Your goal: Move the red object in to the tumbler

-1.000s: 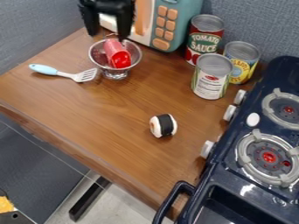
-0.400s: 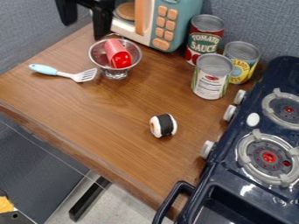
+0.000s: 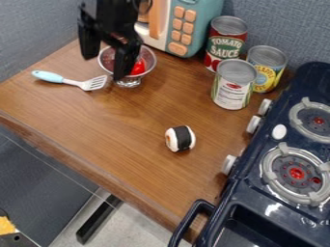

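Observation:
The gripper [image 3: 103,66] hangs over the left side of the metal colander bowl at the upper left, its two fingers spread apart with nothing seen between them. The red object [image 3: 138,67] lies in the colander [image 3: 149,60]; the gripper's right finger covers most of it, leaving its rounded red end in view. I cannot tell whether that finger touches it. The red object is the tumbler, lying on its side in the footed colander.
A spatula [image 3: 67,81] lies left of the colander, and a toy microwave [image 3: 187,29] stands behind. Several cans, one at the front [image 3: 233,85], are at the upper right. A sushi toy [image 3: 180,138] sits mid-table, with the stove [image 3: 283,164] on the right.
The gripper has come down and to the right since the last earlier frame, now covering much of the red object. The red object and colander show no visible shift.

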Robot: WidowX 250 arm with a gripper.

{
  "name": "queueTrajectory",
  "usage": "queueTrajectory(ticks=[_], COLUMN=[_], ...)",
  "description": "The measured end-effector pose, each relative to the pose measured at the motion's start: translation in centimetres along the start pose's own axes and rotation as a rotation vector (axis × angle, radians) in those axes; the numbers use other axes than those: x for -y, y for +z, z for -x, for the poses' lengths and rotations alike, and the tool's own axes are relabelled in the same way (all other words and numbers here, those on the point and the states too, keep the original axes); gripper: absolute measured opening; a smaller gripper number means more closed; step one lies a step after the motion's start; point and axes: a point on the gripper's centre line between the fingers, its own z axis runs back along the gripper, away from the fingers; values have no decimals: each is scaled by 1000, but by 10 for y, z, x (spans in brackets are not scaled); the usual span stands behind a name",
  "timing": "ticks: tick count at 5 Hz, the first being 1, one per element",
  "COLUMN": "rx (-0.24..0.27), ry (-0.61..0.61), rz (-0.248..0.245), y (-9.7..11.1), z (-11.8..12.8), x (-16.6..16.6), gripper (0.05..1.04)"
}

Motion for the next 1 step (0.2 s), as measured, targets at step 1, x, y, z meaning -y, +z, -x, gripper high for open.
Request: queueTrajectory(ticks=[1], rx=[5], ry=[-2], rz=[14], y=[2], z=[2], x=[3], gripper=[999])
